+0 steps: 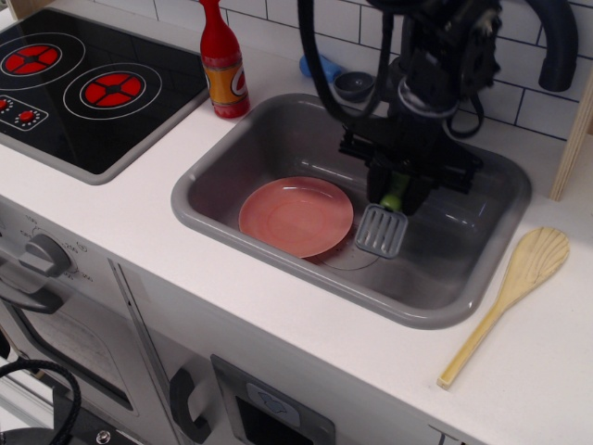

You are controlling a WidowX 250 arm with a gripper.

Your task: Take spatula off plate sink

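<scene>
The spatula (383, 229) has a slotted silver blade and a lime-green handle. My gripper (397, 193) is shut on its handle and holds it inside the grey sink (278, 130), blade down, just right of the plate. The blade hangs over the sink floor near the drain mark; I cannot tell if it touches. The salmon-pink plate (296, 216) lies flat and bare in the left part of the sink.
A red bottle (222, 65) stands at the sink's back left corner. A black stovetop (83, 83) is at the left. A black faucet (547, 37) rises behind the sink. A pale wooden spoon (510, 297) lies on the counter at the right. A blue-handled thing (324, 69) lies behind the sink.
</scene>
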